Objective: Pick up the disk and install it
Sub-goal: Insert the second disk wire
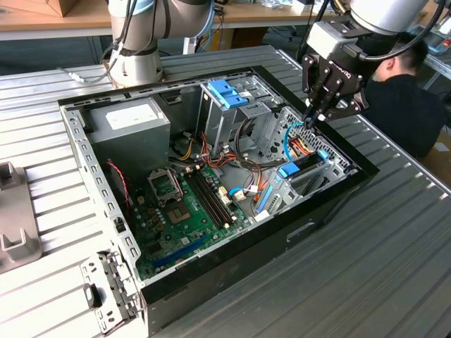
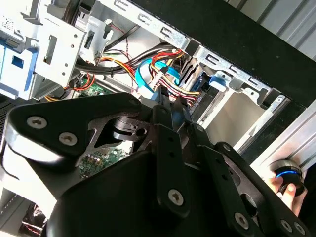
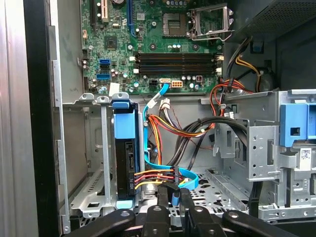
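The disk [image 3: 123, 153], a grey drive in a light blue carrier, stands on edge in the drive bay at the corner of the open computer case [image 1: 331, 204]. Coloured power wires plug into its end. In the exterior view the disk [image 1: 299, 167] sits low in the bay at that view's right. My gripper [image 1: 312, 118] hangs just above the bay, a little above the disk and not touching it. Its black fingers [image 3: 163, 202] stand close together with a blue cable held. In the second wrist view the gripper [image 2: 172, 104] points at the cables beside the carrier [image 2: 218, 80].
A metal drive cage with a blue latch [image 1: 227, 94] rises in the case's middle. Motherboard [image 1: 183, 204] and power supply [image 1: 130, 120] fill the other end. A person [image 1: 405, 98] sits at the exterior view's right, with a hand [image 2: 291, 190] near the case. The arm's base [image 1: 137, 63] stands behind.
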